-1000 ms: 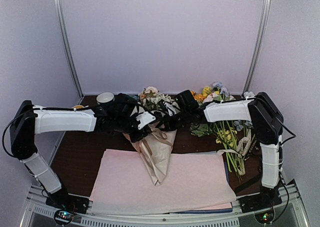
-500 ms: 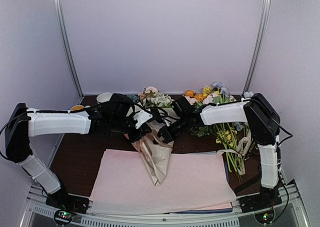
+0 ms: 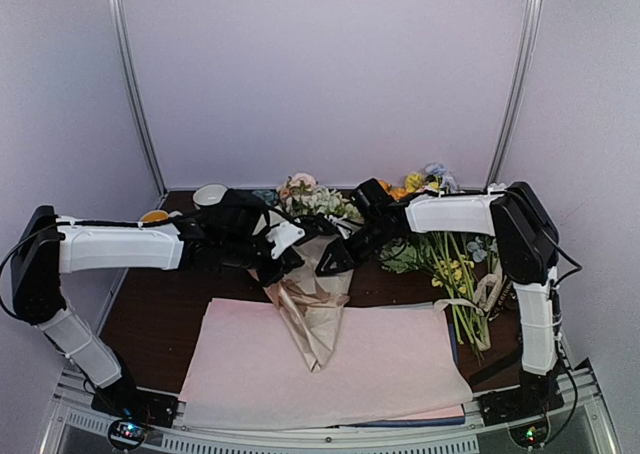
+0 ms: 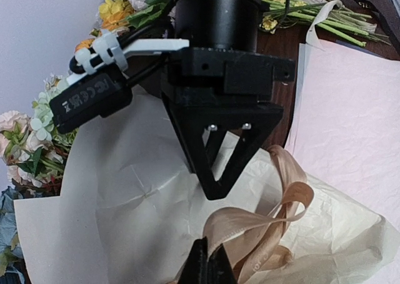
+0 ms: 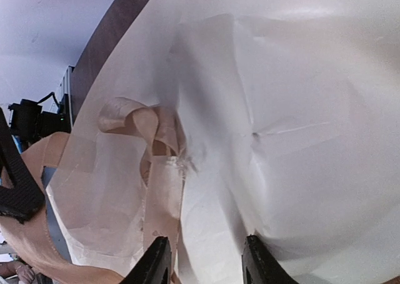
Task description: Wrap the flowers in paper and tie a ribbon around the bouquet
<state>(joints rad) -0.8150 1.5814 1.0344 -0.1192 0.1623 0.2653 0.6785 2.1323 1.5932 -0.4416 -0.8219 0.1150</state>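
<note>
Left wrist view: paper cone holds flowers; left pincer pinches ribbon.

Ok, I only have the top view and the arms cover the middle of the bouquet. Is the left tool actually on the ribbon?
Observer: Yes. In the left wrist view the left tool is shut, and the ribbon loops out from its tips.
Operator: And the right tool?
Observer: Its own wrist view shows the right tool open, fingers apart over the paper, gripping nothing.
Operator: Any bow yet?
Observer: None that I can see. The right wrist view shows only loose ribbon loops lying against the paper.
</note>
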